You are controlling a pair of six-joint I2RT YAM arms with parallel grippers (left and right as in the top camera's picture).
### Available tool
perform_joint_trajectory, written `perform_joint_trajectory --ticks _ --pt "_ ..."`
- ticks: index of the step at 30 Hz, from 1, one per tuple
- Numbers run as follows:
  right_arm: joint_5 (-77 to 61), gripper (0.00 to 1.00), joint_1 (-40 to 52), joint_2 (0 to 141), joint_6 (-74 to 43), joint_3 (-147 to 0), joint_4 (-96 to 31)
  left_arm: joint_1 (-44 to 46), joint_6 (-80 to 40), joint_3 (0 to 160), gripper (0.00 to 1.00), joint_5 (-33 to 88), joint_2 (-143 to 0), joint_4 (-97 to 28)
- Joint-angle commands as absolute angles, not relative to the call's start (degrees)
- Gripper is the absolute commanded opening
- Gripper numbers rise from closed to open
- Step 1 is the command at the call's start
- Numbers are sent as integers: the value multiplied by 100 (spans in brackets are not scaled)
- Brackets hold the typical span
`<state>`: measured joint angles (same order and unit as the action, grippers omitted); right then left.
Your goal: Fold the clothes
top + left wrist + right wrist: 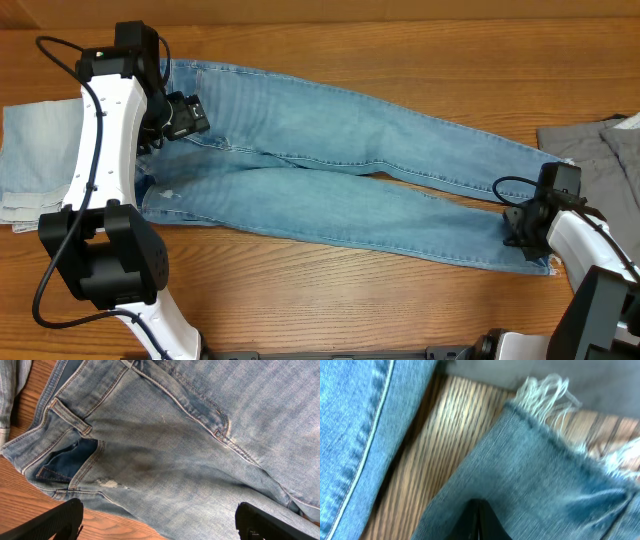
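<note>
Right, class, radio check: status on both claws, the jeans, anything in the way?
Left claw open above waist. Right claw shut on jeans at hem. Jeans spread flat, unfolded. Grey trousers beside hem, paler denim beside waist.

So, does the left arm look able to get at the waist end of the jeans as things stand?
Probably yes: the left gripper is open and hangs well above the jeans near the pocket, and nothing lies on the denim there. The paler denim sits off to the side.
</note>
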<state>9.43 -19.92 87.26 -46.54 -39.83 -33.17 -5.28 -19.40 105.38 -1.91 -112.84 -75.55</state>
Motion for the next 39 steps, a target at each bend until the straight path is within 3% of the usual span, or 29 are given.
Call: perform_joint_trajectory --ticks 1,5,6,7,8,9,11,15,17,18,22,27,33,39 --pt "1240 4 -2206 8886 -4130 -4180 -3437 -523 -2018 10510 100 -148 -11174 -7553" --pt "1177 4 -2204 8884 -3983 -4357 -3656 -523 -2018 10510 100 -148 -11174 -7553" --pt "1179 16 -2191 8884 -3981 -4613 -3962 -523 -2018 10510 100 -148 -11174 -7553" --pt "1122 45 -2182 8884 -3983 -4954 -4309 -523 -2018 10510 100 -148 -11174 -7553" --pt "967 60 -2182 8884 -3981 -5207 -4552 -523 -2018 10510 100 -148 -11174 -7553" --pt "696 68 -2182 8884 -3977 -5529 -4856 -523 -2021 10510 100 -143 -11174 -7529" --pt "150 72 -2182 8884 -3599 -6104 -5358 -523 -2021 10510 100 -148 -11174 -7168" --pt "-397 68 -2071 8884 -3343 -6292 -5806 -530 -1452 10510 100 -217 -11174 -6954" --pt "-248 70 -2043 8884 -3216 -6292 -6123 -624 -1232 10510 100 -862 -11174 -6978" --pt "21 97 -2080 8884 -3391 -6292 -6239 -709 -1404 10508 100 -1013 -11174 -7024" --pt "384 100 -2174 8884 -3907 -6193 -6547 -1402 -1656 10267 100 -255 -11181 -7137" --pt "550 100 -2226 8884 -4316 -5586 -6020 -2261 -1802 9588 100 462 -11185 -7105" --pt "803 100 -2226 8886 -4311 -5105 -5592 -2410 -1857 8768 100 554 -11185 -6851" --pt "902 100 -2226 8886 -4313 -4974 -5374 -2432 -2497 8709 100 -123 -11185 -7039"
